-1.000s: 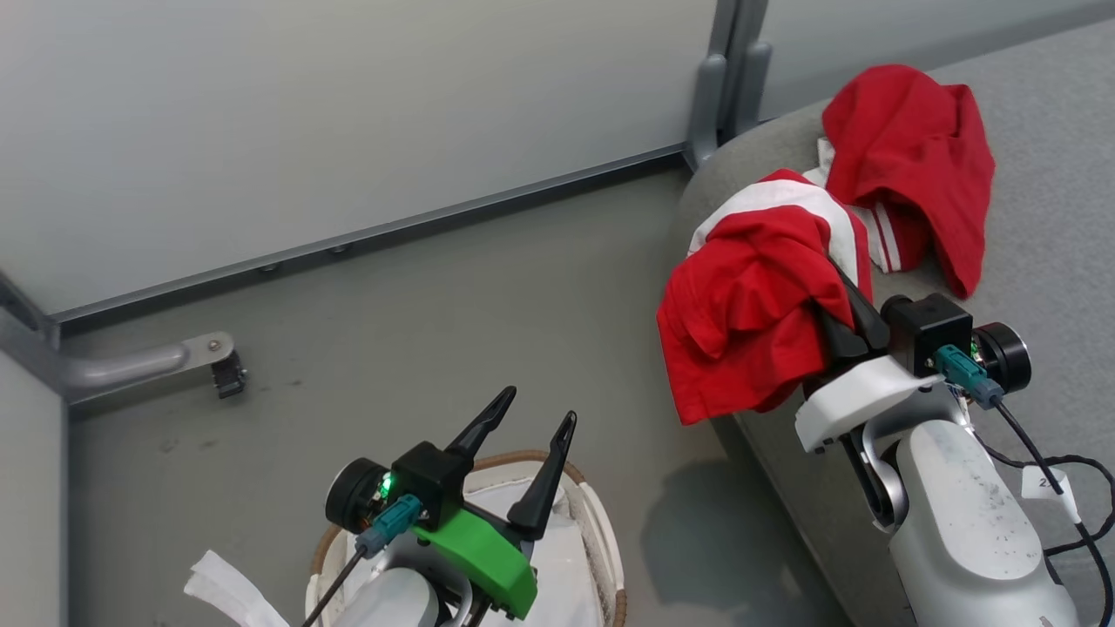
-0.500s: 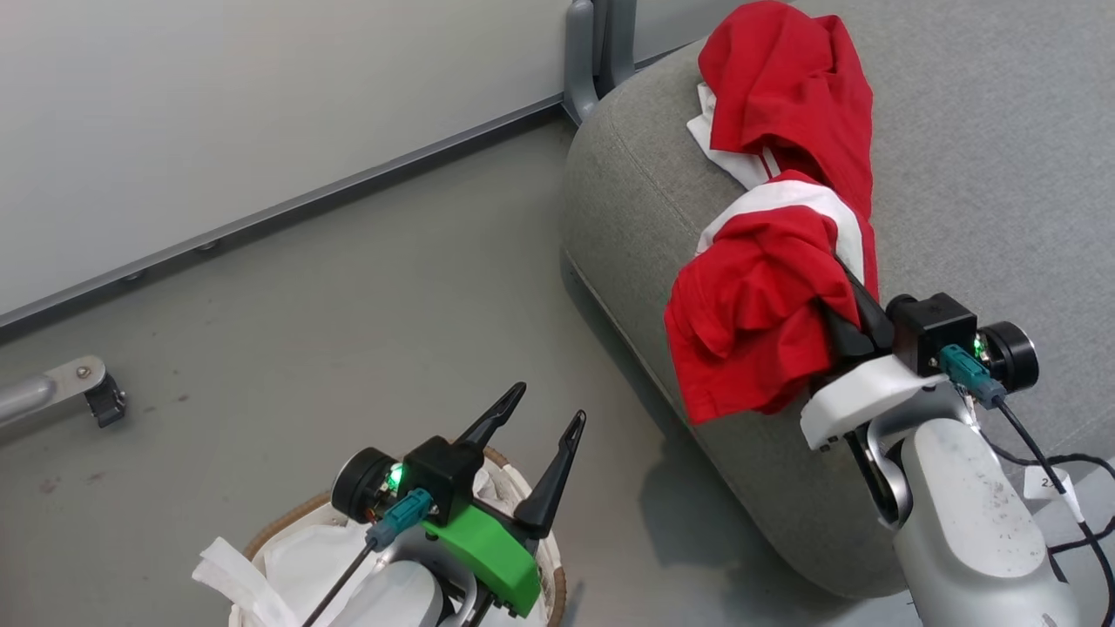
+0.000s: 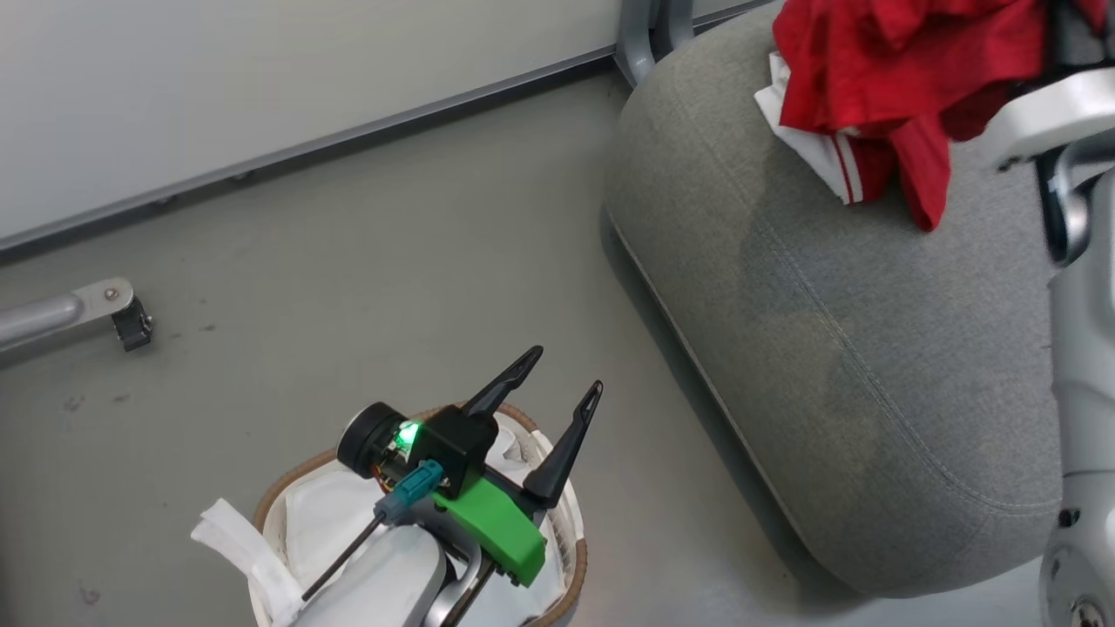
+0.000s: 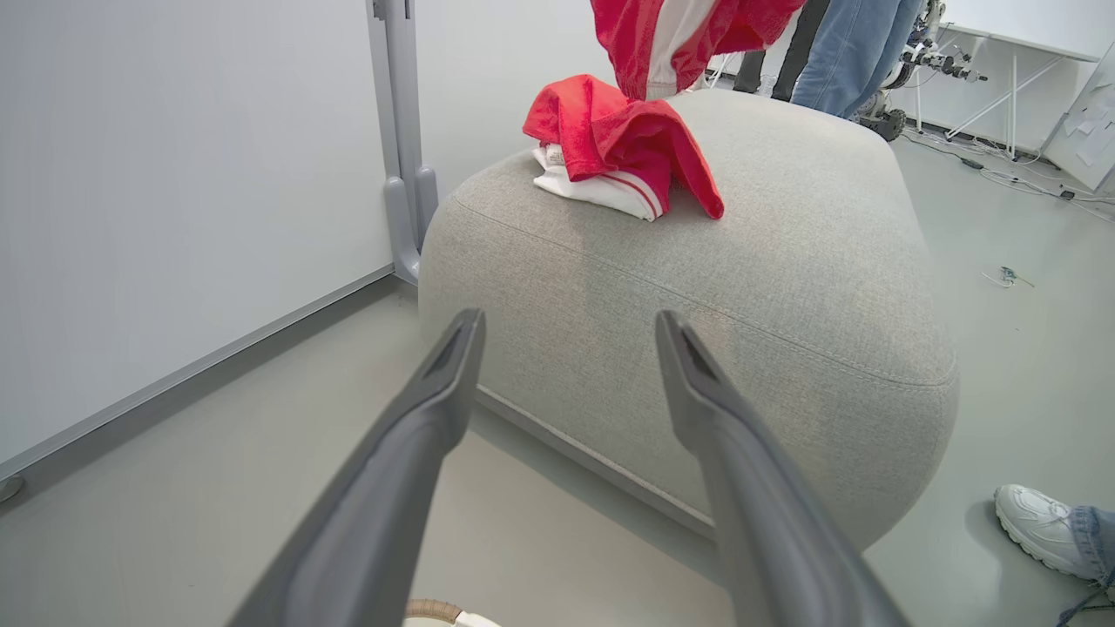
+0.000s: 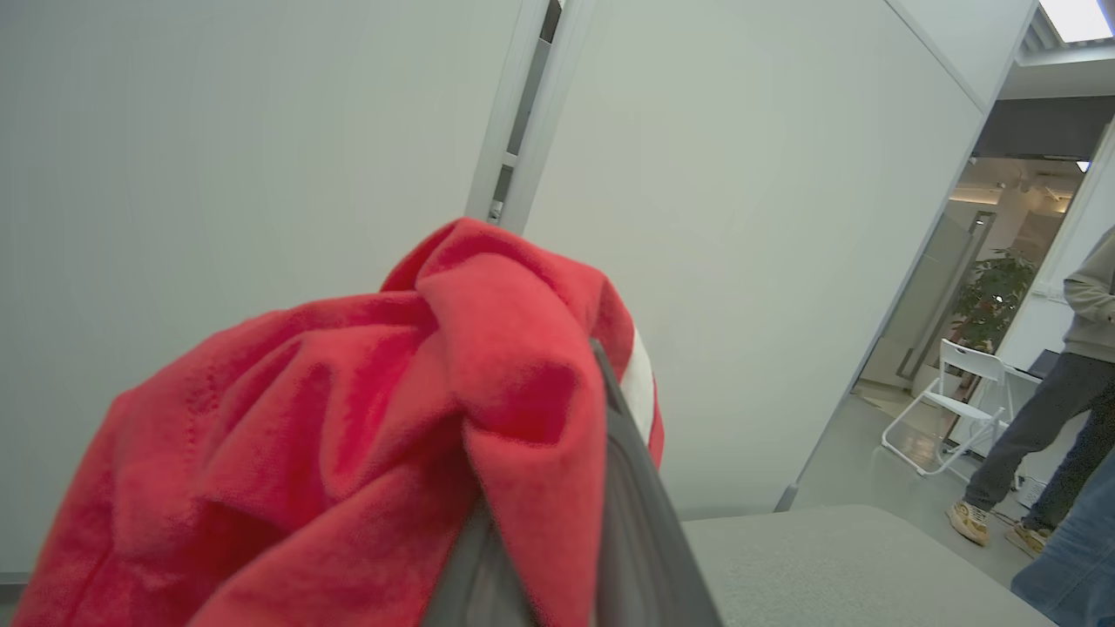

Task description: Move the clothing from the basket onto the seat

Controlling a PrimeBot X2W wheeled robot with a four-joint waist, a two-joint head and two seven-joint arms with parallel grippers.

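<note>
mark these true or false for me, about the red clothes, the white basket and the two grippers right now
1. The left gripper is open and empty. True.
2. The right gripper is empty. False: it is shut on a soft red garment.
3. The oval white plastic basket with a brown woven rim stands on the large grey fabric seat. False: it stands on the floor beside the seat.
4. Red clothing with white stripes lies on the seat. True.
</note>
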